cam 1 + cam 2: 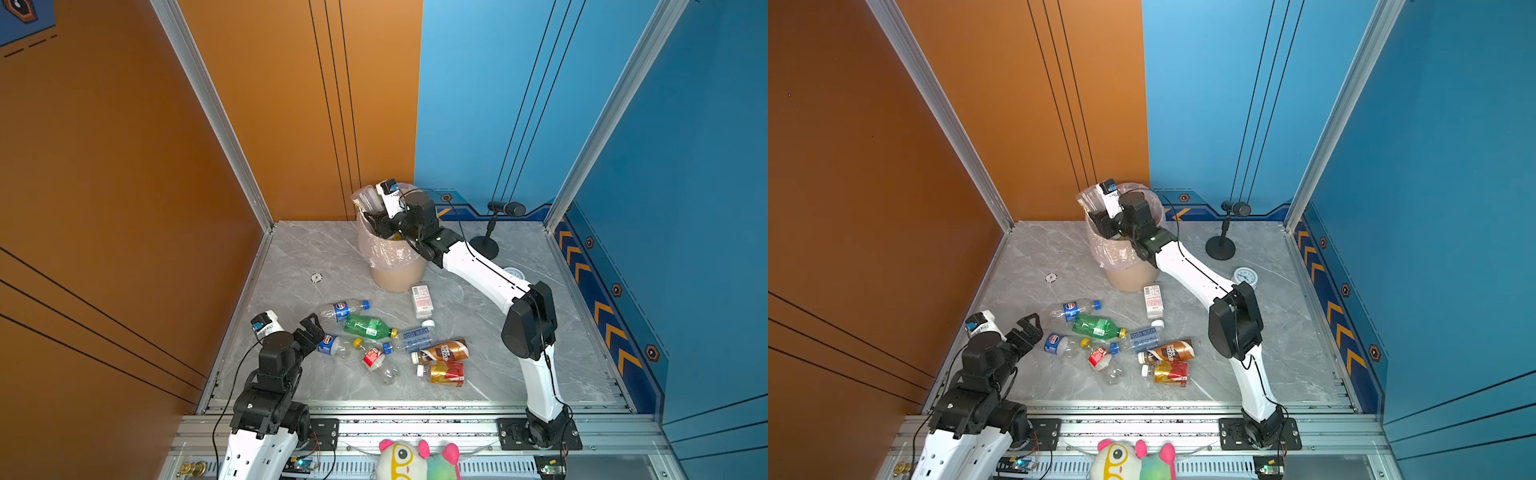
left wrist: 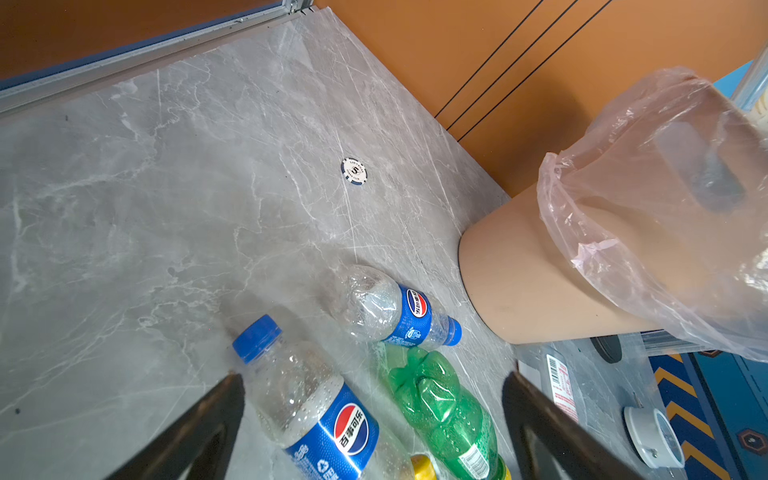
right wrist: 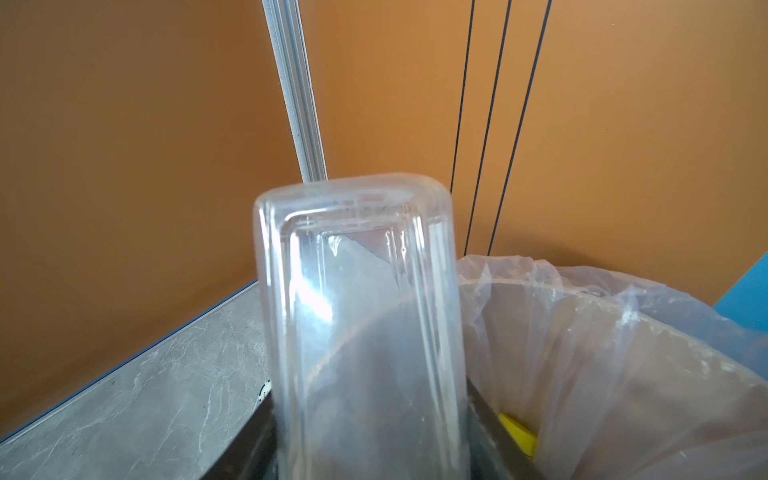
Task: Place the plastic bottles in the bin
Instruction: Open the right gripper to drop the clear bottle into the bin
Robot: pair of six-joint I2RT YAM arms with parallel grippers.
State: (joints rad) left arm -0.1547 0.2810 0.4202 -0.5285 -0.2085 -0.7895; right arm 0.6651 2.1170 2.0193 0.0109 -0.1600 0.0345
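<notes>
The bin (image 1: pixel 399 278) (image 1: pixel 1131 278) stands at the back, lined with a clear bag. Over its rim (image 3: pixel 623 316) my right gripper (image 1: pixel 374 222) (image 1: pixel 1100 222) (image 3: pixel 374 449) is shut on a clear square bottle (image 1: pixel 363 199) (image 3: pixel 361 311). Several plastic bottles lie in front of the bin: a green bottle (image 1: pixel 368 326) (image 2: pixel 440 407), a brown bottle (image 1: pixel 444 351), a red-gold bottle (image 1: pixel 444 372) and two blue-labelled bottles (image 1: pixel 345 309) (image 1: pixel 332 345). My left gripper (image 1: pixel 313 334) (image 2: pixel 372 380) is open well above the table, to the left of the nearer blue-labelled bottle (image 2: pixel 320 411), with nothing between its fingers.
A poker chip (image 1: pixel 316 277) lies left of the bin. A microphone stand (image 1: pixel 486 245) and a small white clock (image 1: pixel 1245 277) sit at the back right. A plush toy (image 1: pixel 415 459) rests below the front rail. Orange and blue walls enclose the table.
</notes>
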